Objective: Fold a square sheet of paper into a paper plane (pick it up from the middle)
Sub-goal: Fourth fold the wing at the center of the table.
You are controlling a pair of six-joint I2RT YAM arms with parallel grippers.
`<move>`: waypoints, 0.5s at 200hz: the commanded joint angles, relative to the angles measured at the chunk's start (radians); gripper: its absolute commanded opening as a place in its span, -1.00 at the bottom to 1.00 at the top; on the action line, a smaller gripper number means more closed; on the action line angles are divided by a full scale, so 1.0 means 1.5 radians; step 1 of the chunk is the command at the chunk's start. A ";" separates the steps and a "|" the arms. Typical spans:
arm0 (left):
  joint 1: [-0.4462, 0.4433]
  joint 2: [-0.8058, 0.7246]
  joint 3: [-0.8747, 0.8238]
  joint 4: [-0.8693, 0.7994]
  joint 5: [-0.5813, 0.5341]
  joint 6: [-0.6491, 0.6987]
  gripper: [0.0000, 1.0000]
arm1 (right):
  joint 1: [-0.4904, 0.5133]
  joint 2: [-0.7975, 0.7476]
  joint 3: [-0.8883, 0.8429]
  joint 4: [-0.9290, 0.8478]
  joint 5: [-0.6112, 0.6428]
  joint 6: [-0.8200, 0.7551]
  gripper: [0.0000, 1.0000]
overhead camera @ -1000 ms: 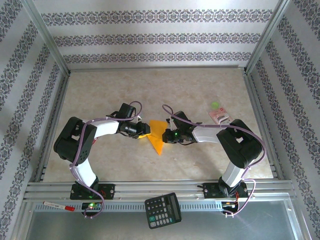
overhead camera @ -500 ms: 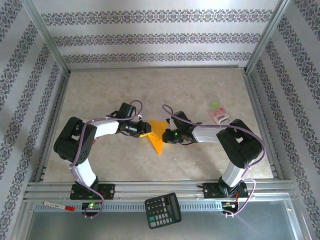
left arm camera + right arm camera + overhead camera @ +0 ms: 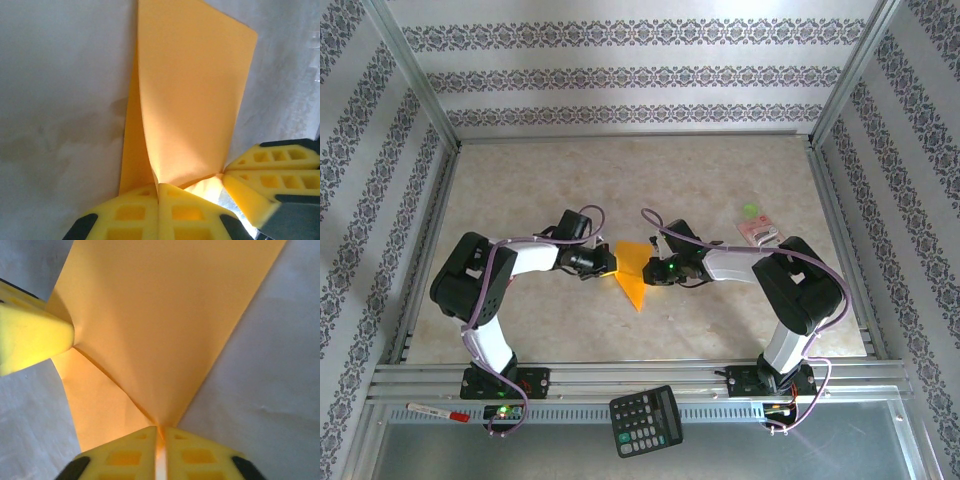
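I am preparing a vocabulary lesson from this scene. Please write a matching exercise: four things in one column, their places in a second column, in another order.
Things:
1. orange paper
2. black calculator
3. pink packet
4. red-capped pen

Places:
A. front rail, left end
B. table, right side
C. table, middle
D. front rail, middle

Pairs: 1-C; 2-D; 3-B; 4-A

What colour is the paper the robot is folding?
Plain orange-yellow paper, best seen in the left wrist view.
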 commanded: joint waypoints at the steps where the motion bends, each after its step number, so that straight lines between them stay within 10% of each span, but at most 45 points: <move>1: -0.005 -0.052 -0.034 0.023 -0.030 -0.055 -1.00 | -0.005 -0.025 0.034 -0.083 0.035 -0.054 -0.58; 100: -0.071 -0.222 -0.143 0.056 -0.207 -0.360 -1.00 | 0.175 -0.183 0.012 -0.069 0.243 -0.073 -0.15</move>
